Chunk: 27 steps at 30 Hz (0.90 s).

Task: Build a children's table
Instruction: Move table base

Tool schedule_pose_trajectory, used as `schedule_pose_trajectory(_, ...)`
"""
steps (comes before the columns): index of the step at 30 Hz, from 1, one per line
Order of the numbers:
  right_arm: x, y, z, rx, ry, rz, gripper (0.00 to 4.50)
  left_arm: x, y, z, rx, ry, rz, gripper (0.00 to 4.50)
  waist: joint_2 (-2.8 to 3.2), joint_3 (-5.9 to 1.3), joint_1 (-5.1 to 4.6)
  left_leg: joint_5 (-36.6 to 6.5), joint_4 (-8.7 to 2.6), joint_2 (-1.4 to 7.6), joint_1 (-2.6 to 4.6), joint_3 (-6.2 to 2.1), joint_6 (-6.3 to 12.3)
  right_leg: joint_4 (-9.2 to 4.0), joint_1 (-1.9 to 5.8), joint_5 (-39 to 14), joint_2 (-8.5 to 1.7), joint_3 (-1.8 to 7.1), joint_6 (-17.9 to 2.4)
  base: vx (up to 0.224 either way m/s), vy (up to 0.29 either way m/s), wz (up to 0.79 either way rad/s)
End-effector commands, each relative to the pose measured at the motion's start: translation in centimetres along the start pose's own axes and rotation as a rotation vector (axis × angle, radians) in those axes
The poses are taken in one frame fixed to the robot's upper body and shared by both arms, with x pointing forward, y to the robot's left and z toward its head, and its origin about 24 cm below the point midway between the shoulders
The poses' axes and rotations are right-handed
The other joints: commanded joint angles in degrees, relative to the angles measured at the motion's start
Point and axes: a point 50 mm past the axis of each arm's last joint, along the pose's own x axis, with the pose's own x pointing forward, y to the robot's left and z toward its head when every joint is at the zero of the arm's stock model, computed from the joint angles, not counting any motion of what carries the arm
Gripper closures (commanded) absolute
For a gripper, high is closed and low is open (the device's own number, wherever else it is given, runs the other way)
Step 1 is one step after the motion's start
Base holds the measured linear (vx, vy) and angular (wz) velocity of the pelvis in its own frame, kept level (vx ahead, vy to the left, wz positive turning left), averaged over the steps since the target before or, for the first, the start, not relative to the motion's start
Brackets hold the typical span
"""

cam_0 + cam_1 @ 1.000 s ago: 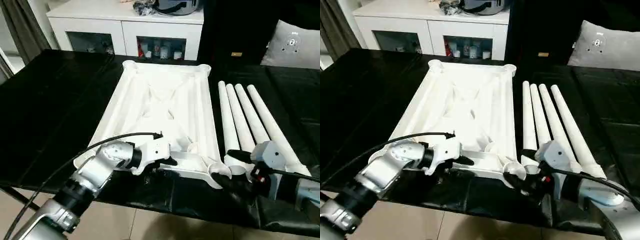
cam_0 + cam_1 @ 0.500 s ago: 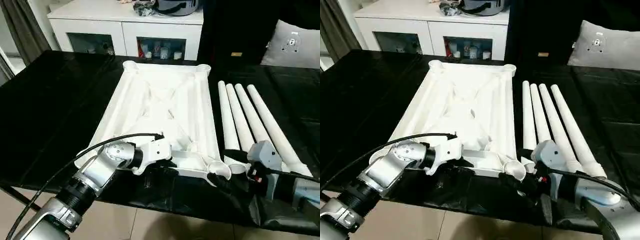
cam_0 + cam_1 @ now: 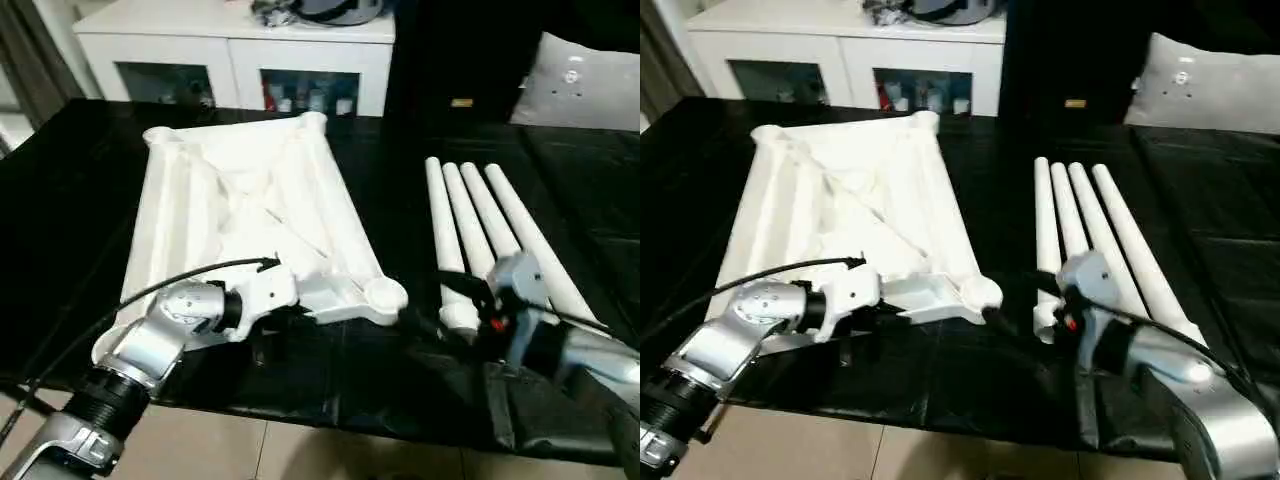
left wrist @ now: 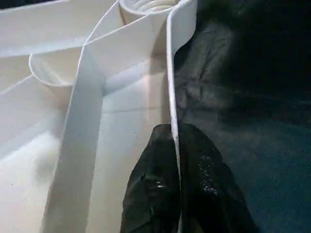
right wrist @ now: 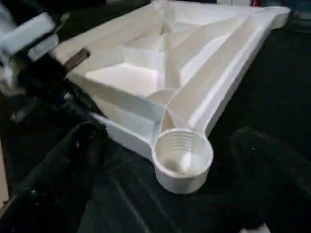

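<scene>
Black work table [image 3: 90, 200], unlettered white tabletop [image 3: 240, 200]

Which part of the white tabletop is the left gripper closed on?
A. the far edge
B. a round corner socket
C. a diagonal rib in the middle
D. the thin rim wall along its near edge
D: in the left wrist view the left gripper pinches the tabletop rim wall, one finger on each side.
</scene>
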Motion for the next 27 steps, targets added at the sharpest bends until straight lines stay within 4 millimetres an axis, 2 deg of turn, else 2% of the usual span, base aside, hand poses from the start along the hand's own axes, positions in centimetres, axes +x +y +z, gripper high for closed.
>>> schedule_pose_trajectory(1, 0.1, -0.4, 0.4, 0.009, -0.016, -0.034, 0.0, -0.2, 0.0, 0.6, 0.018, -0.066, 0.01, 4.5, -1.16, -3.0, 0.49, -1.71, -4.76, 4.62, -1.07, -1.16, 4.33, -4.21, 2.96, -12.48, -5.41, 3.22, -12.24, 0.0, 0.0, 0.0)
schedule_pose_trajectory(2, 0.4, -0.5, 0.5, -0.012, -0.02, -0.063, 0.0, -0.1, -0.1, 0.8, 0.012, -0.089, 0.001, 4.5, -1.18, -3.01, 0.57, -1.45, -4.75, 4.57, -1.1, -1.11, 4.28, -4.13, 2.99, -11.86, -5.39, 3.22, -12.37, 0.0, 0.0, 0.0)
schedule_pose_trajectory(4, 1.2, -1.1, 0.7, -0.125, -0.009, -0.172, 0.0, -0.2, -0.5, 1.1, -0.011, -0.123, -0.032, 4.05, -1.23, -3.14, 0.7, 0.25, -4.72, 4.42, -1.32, -0.93, 3.21, -3.76, 3.07, -9.88, -5.48, 3.23, -12.59, 0.0, 0.0, 0.0)
schedule_pose_trajectory(5, 1.5, -1.2, 0.7, -0.155, -0.001, -0.209, 0.0, -0.2, -0.7, 1.1, -0.017, -0.127, -0.04, 4.05, -1.33, -3.13, 0.63, 0.61, -4.75, 4.28, -1.37, -0.84, 3.04, -3.77, 3.14, -9.65, -5.36, 3.25, -12.42, 0.0, 0.0, 0.0)
schedule_pose_trajectory(7, 2.3, -1.8, 0.7, -0.124, 0.049, -0.316, 0.0, -0.5, -1.1, 1.0, -0.03, -0.129, -0.057, 3.9, -1.14, -3.38, 0.77, 1.5, -4.58, 4.09, -1.18, -0.68, 2.6, -3.46, 3.09, -7.97, -5.25, 3.32, -12.92, 0.0, 0.0, 0.0)
schedule_pose_trajectory(8, 2.5, -2.0, 0.6, -0.104, 0.068, -0.351, 0.0, -0.7, -1.2, 1.0, -0.038, -0.133, -0.067, 3.81, -0.76, -3.52, 0.97, 2.73, -4.44, 4.13, -1.03, -0.65, 2.79, -3.2, 2.85, -5.73, -5.07, 3.33, -13.64, 0.0, 0.0, 0.0)
schedule_pose_trajectory(9, 2.8, -2.2, 0.8, -0.084, 0.085, -0.377, 0.0, -1.0, -1.3, 1.1, -0.039, -0.134, -0.067, 3.71, -0.63, -3.54, 1.21, 3.86, -4.43, 4.21, -1.06, -0.7, 3.06, -2.88, 2.91, -3.3, -4.98, 3.32, -14.0, 0.0, 0.0, 0.0)
schedule_pose_trajectory(10, 3.0, -2.3, 0.9, -0.07, 0.096, -0.392, 0.0, -1.2, -1.4, 1.2, -0.036, -0.134, -0.066, 3.64, -0.76, -3.52, 1.1, 4.25, -4.43, 4.27, -1.02, -0.72, 3.25, -2.72, 2.92, -1.58, -4.89, 3.27, -14.48, 0.0, 0.0, 0.0)
schedule_pose_trajectory(13, 3.4, -2.3, 0.9, -0.008, 0.128, -0.387, 0.0, -1.6, -1.5, 1.4, -0.034, -0.14, -0.054, 3.42, -0.72, -3.3, 1.31, 2.4, -4.52, 4.33, -1.01, -0.56, 3.02, -2.88, 3.06, -2.55, -5.06, 3.33, -15.01, 0.0, 0.0, 0.0)
schedule_pose_trajectory(14, 3.9, -2.5, 1.1, 0.023, 0.147, -0.409, 0.0, -2.1, -1.2, 1.8, -0.02, -0.161, 0.003, 3.42, -0.88, -3.27, 1.41, 1.76, -4.49, 4.37, -0.87, -0.42, 2.83, -3.0, 2.94, -3.32, -5.02, 3.36, -14.83, 0.0, 0.0, 0.0)
schedule_pose_trajectory(15, 4.0, -2.6, 1.1, 0.025, 0.149, -0.412, 0.0, -2.1, -1.2, 1.9, -0.019, -0.164, 0.009, 3.22, -1.03, -3.29, 1.3, 1.46, -4.58, 4.3, -1.08, -0.46, 2.45, -2.81, 3.19, -4.04, -5.11, 3.35, -15.09, 0.0, 0.0, 0.0)
schedule_pose_trajectory(16, 4.1, -2.7, 1.2, 0.026, 0.153, -0.421, 0.0, -2.2, -1.1, 2.0, -0.018, -0.169, 0.023, 3.17, -0.89, -3.2, 1.45, 0.82, -4.62, 4.41, -0.95, -0.36, 1.77, -3.03, 3.01, -5.58, -5.12, 3.35, -14.63, 0.0, 0.0, 0.0)
schedule_pose_trajectory(18, 4.8, -2.9, 1.1, 0.063, 0.177, -0.45, 0.0, -2.6, -1.0, 2.6, -0.012, -0.182, 0.056, 3.03, -1.28, -3.15, 1.31, 0.53, -4.73, 4.44, -0.87, -0.26, 1.07, -2.95, 2.96, -6.24, -5.06, 3.39, -14.45, 0.0, 0.0, 0.0)
schedule_pose_trajectory(19, 5.1, -3.0, 1.1, 0.083, 0.19, -0.461, 0.0, -2.7, -1.0, 2.7, -0.016, -0.179, 0.071, 2.91, -1.17, -3.13, 1.33, 0.37, -4.74, 4.42, -0.86, -0.23, 0.81, -2.96, 2.9, -6.65, -5.04, 3.38, -14.29, 0.0, 0.0, 0.0)
schedule_pose_trajectory(20, 5.4, -3.2, 1.0, 0.103, 0.206, -0.477, 0.0, -2.7, -0.9, 2.9, -0.02, -0.177, 0.087, 2.8, -1.5, -3.1, 1.3, 0.3, -4.73, 4.32, -0.87, -0.15, 0.37, -2.99, 2.99, -6.97, -5.01, 3.44, -14.01, 0.0, 0.0, 0.0)
schedule_pose_trajectory(21, 5.6, -3.4, 0.9, 0.113, 0.223, -0.501, 0.0, -2.7, -0.9, 3.1, -0.018, -0.18, 0.1, 2.73, -1.3, -3.07, 1.4, 0.26, -4.73, 4.28, -0.85, -0.12, -0.1, -3.08, 2.91, -7.73, -5.04, 3.49, -13.66, 0.0, 0.0, 0.0)
schedule_pose_trajectory(22, 5.8, -3.8, 0.7, 0.135, 0.262, -0.544, 0.0, -2.8, -0.9, 3.4, -0.02, -0.186, 0.116, 2.67, -1.67, -3.08, 1.3, 0.3, -4.77, 4.18, -0.86, -0.06, -0.45, -3.02, 2.93, -7.95, -4.9, 3.51, -13.35, 0.0, 0.0, 0.0)
schedule_pose_trajectory(25, 5.9, -4.5, 0.5, 0.2, 0.294, -0.625, 0.0, -2.8, -1.1, 3.9, -0.016, -0.195, 0.129, 2.48, -1.53, -3.06, 1.34, 0.25, -4.78, 4.06, -0.92, -0.03, -1.36, -3.14, 2.88, -8.82, -4.89, 3.54, -12.93, 0.0, 0.0, 0.0)
schedule_pose_trajectory(26, 5.8, -4.8, 0.6, 0.219, 0.286, -0.663, 0.0, -2.8, -1.3, 4.0, -0.018, -0.197, 0.133, 2.36, -2.08, -3.06, 1.39, -0.19, -4.84, 4.15, -0.87, 0.09, -1.54, -3.17, 2.86, -8.87, -4.78, 3.52, -12.28, 0.0, 0.0, 0.0)
schedule_pose_trajectory(27, 5.7, -5.0, 0.7, 0.235, 0.285, -0.685, 0.0, -2.8, -1.4, 4.0, -0.028, -0.198, 0.135, 2.3, -1.86, -3.09, 1.39, 0.09, -4.87, 4.1, -0.91, 0.04, -1.69, -2.99, 2.81, -8.28, -4.76, 3.51, -12.15, 0.0, 0.0, 0.0)
